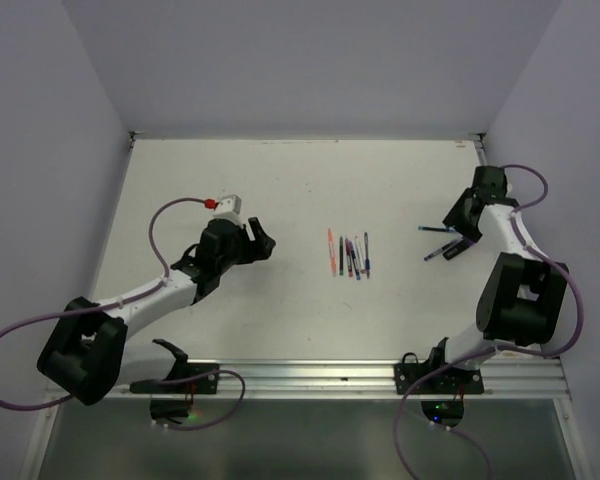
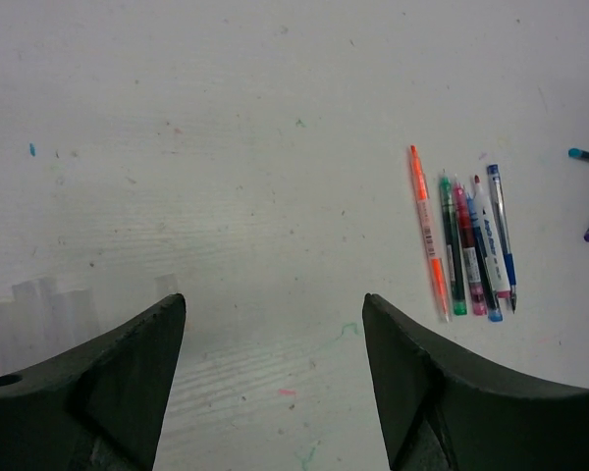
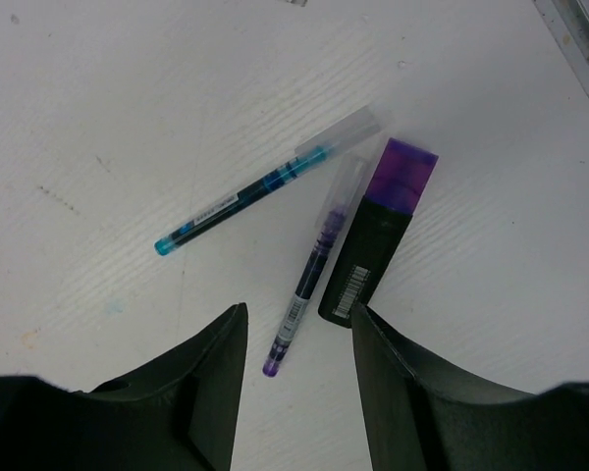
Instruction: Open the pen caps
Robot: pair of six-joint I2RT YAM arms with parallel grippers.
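Hovering left gripper splayed empty, right gripper likewise — above slim purple pen, translucent purple cap on blocky marker.

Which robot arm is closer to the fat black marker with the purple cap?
The right one. The right arm's fingers sit just short of the fat black marker. The left arm's fingers are far away, on the other side of the row of pens.

Purple cap, black marker body
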